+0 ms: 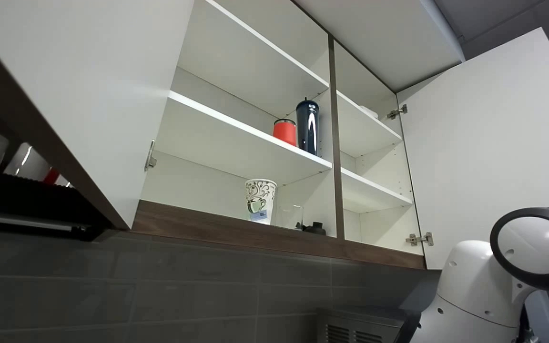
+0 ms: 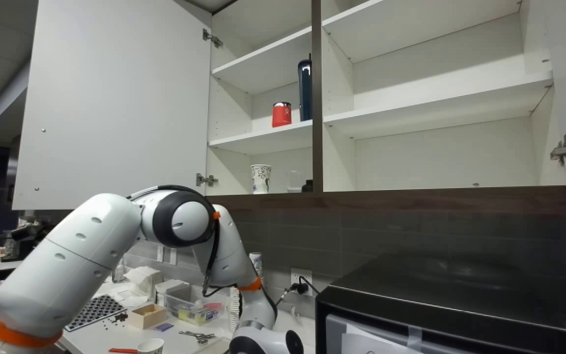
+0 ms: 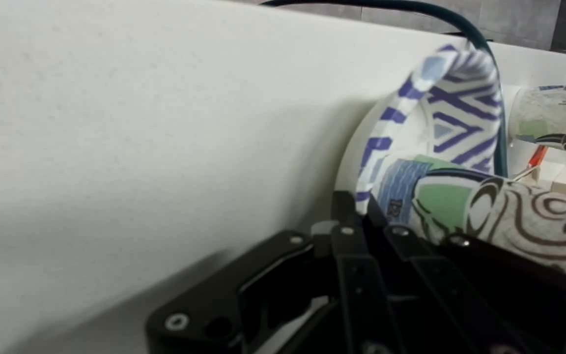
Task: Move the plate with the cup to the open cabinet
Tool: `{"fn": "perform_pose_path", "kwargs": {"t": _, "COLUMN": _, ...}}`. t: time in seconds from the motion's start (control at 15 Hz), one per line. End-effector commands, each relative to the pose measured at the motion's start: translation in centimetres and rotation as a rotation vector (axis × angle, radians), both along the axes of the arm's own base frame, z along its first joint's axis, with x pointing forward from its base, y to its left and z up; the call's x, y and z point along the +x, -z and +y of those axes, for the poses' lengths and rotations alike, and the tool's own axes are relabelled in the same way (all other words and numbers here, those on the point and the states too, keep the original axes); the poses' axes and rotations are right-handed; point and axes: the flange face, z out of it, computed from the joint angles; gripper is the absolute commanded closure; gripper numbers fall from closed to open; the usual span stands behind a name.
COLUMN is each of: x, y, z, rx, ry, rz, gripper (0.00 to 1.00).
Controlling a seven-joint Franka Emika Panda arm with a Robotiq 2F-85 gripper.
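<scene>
The plate [image 3: 410,132] is white paper with a purple pattern on its rim; it shows in the wrist view beside the white counter [image 3: 140,123]. The cup [image 3: 499,206], white with green, blue and brown print, stands on the plate, its body toward the right of the picture. My gripper [image 3: 360,209] is shut on the plate's near rim, one finger on each side. I cannot tell whether the plate touches the counter. Plate, cup and fingertips are out of view in both exterior views. The white cabinet [image 1: 193,176] is open in both exterior views [image 2: 440,157].
Another printed cup [image 3: 558,118] and a dark green hose [image 3: 501,147] are near the plate. The cabinet holds a tall patterned cup [image 1: 260,195], a red cup [image 1: 284,133] and a dark tumbler [image 1: 308,126]. A black appliance [image 2: 440,295] stands below. The open door [image 2: 121,108] is behind my arm.
</scene>
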Motion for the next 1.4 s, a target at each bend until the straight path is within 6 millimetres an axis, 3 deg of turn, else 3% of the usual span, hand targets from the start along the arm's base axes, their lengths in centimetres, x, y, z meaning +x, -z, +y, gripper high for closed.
{"fn": "perform_pose_path", "kwargs": {"t": 0.0, "x": 0.7, "y": 0.6, "z": -0.4, "rx": 0.051, "ry": -0.045, "rz": -0.004, "gripper": 0.98}}
{"fn": "perform_pose_path", "kwargs": {"t": 0.6, "x": 0.8, "y": -2.3, "z": -0.6, "rx": 0.016, "ry": -0.116, "rz": -0.113, "gripper": 0.99}}
{"fn": "perform_pose_path", "kwargs": {"t": 0.8, "x": 0.6, "y": -4.5, "z": -0.5, "rx": 0.008, "ry": -0.115, "rz": -0.149, "gripper": 0.99}}
{"fn": "perform_pose_path", "kwargs": {"t": 1.27, "x": -1.5, "y": -12.3, "z": 1.6, "rx": 0.006, "ry": -0.078, "rz": -0.154, "gripper": 0.99}}
{"fn": "perform_pose_path", "kwargs": {"t": 1.33, "x": 0.4, "y": -9.9, "z": 0.6, "rx": 0.013, "ry": -0.086, "rz": -0.169, "gripper": 0.97}}
